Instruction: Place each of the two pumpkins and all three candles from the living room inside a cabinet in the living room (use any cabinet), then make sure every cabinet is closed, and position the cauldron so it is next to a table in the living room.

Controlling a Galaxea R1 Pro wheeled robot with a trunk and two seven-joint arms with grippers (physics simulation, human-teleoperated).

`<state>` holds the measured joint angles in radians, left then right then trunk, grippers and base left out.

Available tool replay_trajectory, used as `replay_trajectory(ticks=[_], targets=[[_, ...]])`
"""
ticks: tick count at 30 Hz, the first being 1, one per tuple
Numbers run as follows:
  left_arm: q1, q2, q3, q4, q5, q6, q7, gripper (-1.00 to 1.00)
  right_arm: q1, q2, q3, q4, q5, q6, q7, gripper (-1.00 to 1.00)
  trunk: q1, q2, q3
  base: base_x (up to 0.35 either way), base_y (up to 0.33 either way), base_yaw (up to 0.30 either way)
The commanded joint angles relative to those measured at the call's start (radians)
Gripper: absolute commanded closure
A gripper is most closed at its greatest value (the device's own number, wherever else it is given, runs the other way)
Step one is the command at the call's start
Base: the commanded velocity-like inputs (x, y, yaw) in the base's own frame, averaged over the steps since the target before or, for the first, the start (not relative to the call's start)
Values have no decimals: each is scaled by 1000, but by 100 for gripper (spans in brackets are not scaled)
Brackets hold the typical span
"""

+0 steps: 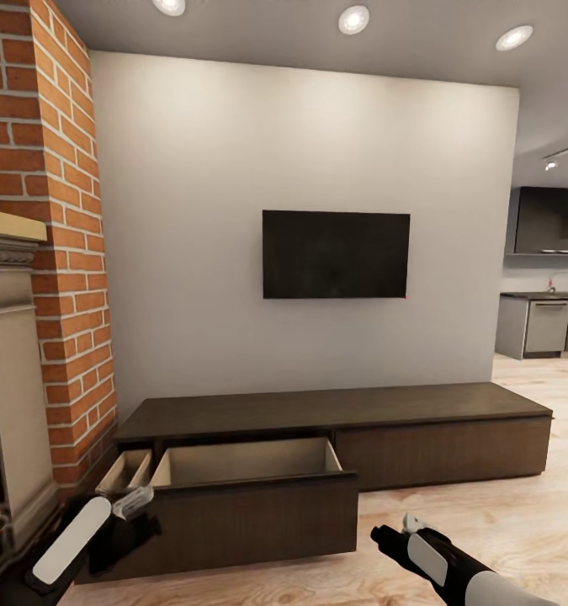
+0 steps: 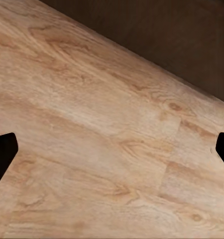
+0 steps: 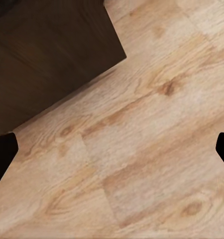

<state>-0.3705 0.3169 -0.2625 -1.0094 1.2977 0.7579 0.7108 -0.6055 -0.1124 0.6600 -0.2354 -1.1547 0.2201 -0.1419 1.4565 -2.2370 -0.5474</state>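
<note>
At far left stands one brick column (image 1: 61,252) with a pale mantel (image 1: 10,225) against it. Low along the white wall (image 1: 199,168) runs one cabinet (image 1: 342,408), dark brown with a flat bare top. Its left drawer (image 1: 241,497) is pulled out toward the near side, its pale inside open to view and holding nothing that can be seen; a second, narrower pale compartment (image 1: 125,470) shows just left of it. The right drawer front (image 1: 443,450) sits flush and shut.

The left gripper (image 1: 119,518) hangs low at near left, just beside the open drawer's left corner. In the left wrist view its two fingertips (image 2: 2,157) stand wide apart over bare wood floor (image 2: 92,149), nothing between them.

Above the cabinet one black TV (image 1: 335,254) hangs on the wall, screen dark, no writing readable. Three round ceiling lights (image 1: 353,18) glow overhead.

The right gripper (image 1: 393,539) sits near right, over the floor in front of the cabinet. In the right wrist view its fingertips (image 3: 3,154) are spread wide and empty, with a drawer corner (image 3: 47,64) beyond.

At far right a kitchen shows, with one steel appliance (image 1: 546,326) under a counter.
</note>
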Motion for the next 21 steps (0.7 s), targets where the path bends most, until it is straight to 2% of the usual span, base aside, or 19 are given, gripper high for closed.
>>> replay_trajectory(ticks=[1, 2, 4, 6, 8, 10, 12, 14, 21], targets=[[-1, 0, -4, 31, -9, -36, -37, -100, 0, -1, 6, -4, -8, -4, -5, -100, 0, -1, -1, 0, 0, 0], [-1, 0, -5, 47, -22, -54, -58, -100, 0, -1, 6, -4, -8, -8, -3, -100, 0, -1, -1, 0, 0, 0], [-1, -3, -8, 111, -83, -130, -137, -100, 0, -1, 8, -4, -6, -21, 11, -100, 0, -1, -2, 0, 0, 0], [-1, -20, -25, 181, -151, -207, -214, -100, 0, -1, 9, -4, -6, -26, 24, -100, 0, -1, -5, 0, 0, 0], [-1, -39, -37, 234, -195, -258, -274, -100, 0, -1, 10, -4, -5, -26, 29, -100, 0, -1, -7, 0, 0, 0], [-1, -49, -48, 283, -238, -308, -379, -100, 0, -1, 10, -2, -5, -25, 33, -100, 0, -1, -10, 0, 0, 0], [-1, -49, -50, 303, -251, -323, -444, -100, 0, -1, 10, -1, -4, -24, 33, -100, 0, -1, -14, 0, 0, 0], [-1, -50, -51, 310, -256, -328, -474, -100, 0, -1, 10, 2, -4, -24, 33, -100, 0, -1, -17, 0, 0, 0], [-2, -51, -53, 317, -260, -333, -506, -100, 0, 0, 11, 9, -3, -27, 33, -100, 0, -1, -28, 0, 0, 0]])
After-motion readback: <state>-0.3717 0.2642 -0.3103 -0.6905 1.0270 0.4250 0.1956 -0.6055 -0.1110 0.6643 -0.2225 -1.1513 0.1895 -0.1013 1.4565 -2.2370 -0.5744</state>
